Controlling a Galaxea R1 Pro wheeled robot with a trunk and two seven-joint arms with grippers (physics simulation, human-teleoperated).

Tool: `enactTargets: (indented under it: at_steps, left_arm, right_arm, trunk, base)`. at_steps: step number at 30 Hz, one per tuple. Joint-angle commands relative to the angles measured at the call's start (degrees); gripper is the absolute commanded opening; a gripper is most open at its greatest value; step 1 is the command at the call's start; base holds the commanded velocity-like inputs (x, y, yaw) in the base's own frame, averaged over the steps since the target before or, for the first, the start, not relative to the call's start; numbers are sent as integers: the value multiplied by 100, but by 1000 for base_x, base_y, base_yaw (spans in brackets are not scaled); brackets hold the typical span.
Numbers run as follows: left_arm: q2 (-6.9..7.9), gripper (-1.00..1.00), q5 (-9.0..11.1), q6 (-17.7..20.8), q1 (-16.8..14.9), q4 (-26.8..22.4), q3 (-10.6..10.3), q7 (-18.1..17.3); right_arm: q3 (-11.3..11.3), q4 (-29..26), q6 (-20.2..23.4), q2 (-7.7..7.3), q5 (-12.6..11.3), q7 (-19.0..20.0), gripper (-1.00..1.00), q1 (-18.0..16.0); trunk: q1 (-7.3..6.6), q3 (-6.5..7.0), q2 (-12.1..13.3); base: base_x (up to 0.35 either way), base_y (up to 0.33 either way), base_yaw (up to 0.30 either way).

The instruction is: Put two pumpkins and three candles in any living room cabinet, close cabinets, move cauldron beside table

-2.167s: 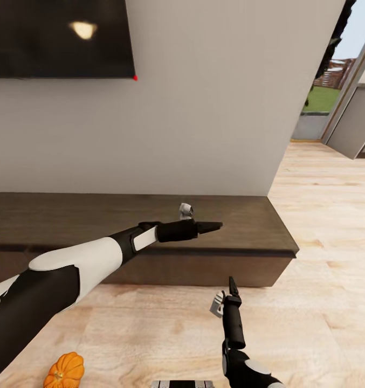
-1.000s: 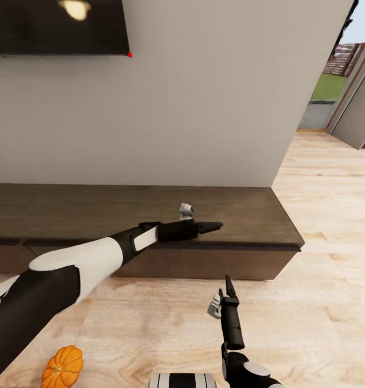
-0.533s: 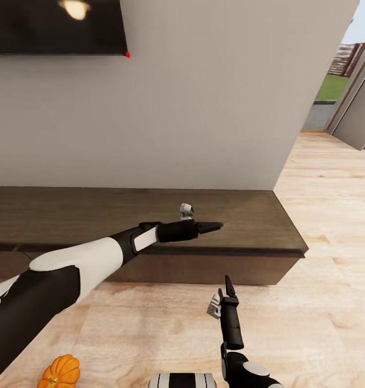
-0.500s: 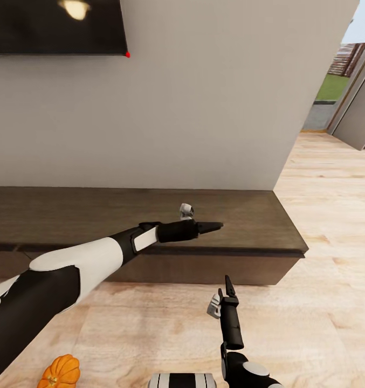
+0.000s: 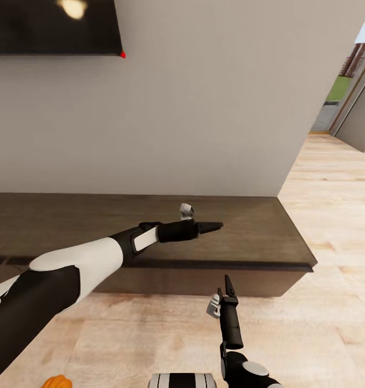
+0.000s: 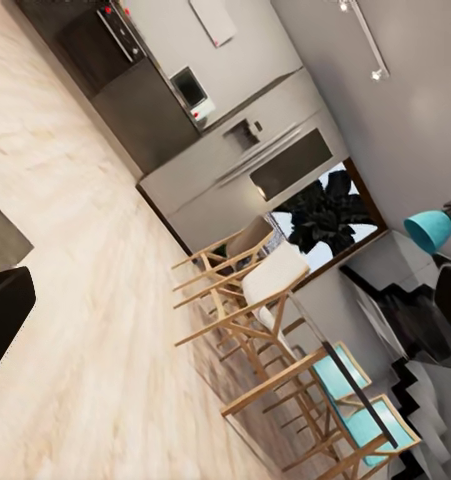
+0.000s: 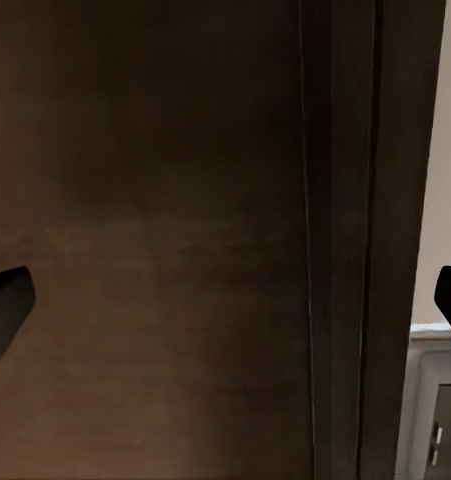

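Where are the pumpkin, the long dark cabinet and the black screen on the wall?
pumpkin (image 5: pixel 57 382): head view, its orange top at the frame's bottom edge.
cabinet (image 5: pixel 257 226): head view, bare right part of its top.
screen (image 5: pixel 36 27): head view, its dark face.

No writing, label, brand, number or sign can be read on anything here. The flat black wall screen (image 5: pixel 53 27) at far left is blank apart from a pale light reflection and a small red dot at its corner. The grey kitchen appliances (image 6: pixel 190 90) in the left wrist view carry small panels too blurred to read.
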Motion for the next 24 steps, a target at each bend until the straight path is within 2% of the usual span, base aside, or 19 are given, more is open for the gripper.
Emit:
enactTargets:
  at_steps: [1, 24]
  left_arm:
    - [0, 100, 0, -2, 0, 0, 0, 0]
    - [9, 100, -1, -1, 0, 4, 0, 0]
  right_arm:
    - [0, -8, -1, 0, -2, 0, 100, 2]
    - [-14, -86, -6, 0, -70, 21, 100, 0]
  trunk:
    - [0, 0, 0]
    - [0, 0, 0]
  base:
    - [52, 0, 0]
    - [11, 0, 0]
